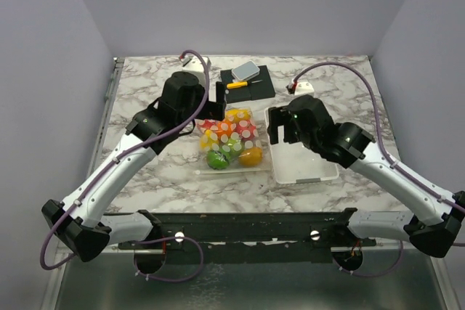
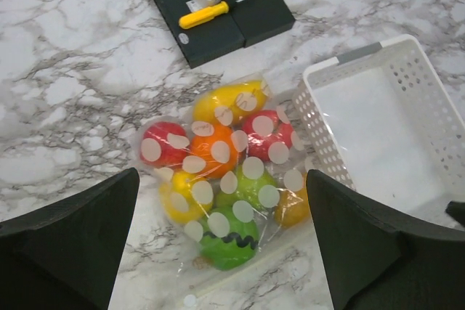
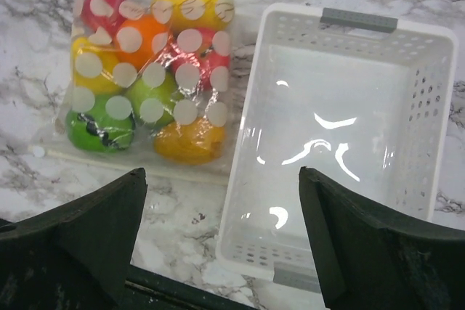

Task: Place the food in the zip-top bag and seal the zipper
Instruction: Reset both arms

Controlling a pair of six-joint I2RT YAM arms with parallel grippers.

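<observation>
The zip-top bag [image 1: 229,138] lies flat on the marble, clear with white dots, and holds the food: several glossy fruits, among them a green one [image 2: 225,241], a yellow one [image 2: 229,99] and an orange one [image 3: 185,143]. Its zipper [image 2: 254,269] is a pale strip along the near edge, also in the right wrist view [image 3: 145,165]. My left gripper [image 2: 221,173] hangs open above the bag, touching nothing. Over the back left corner of the white basket [image 3: 251,136] my right gripper [image 3: 221,172] is open and empty.
The basket [image 1: 320,172] stands right beside the bag and has nothing in it. Behind the bag lies a black board [image 1: 258,88] with a yellow-handled knife [image 1: 238,84] and a grey box [image 1: 245,70].
</observation>
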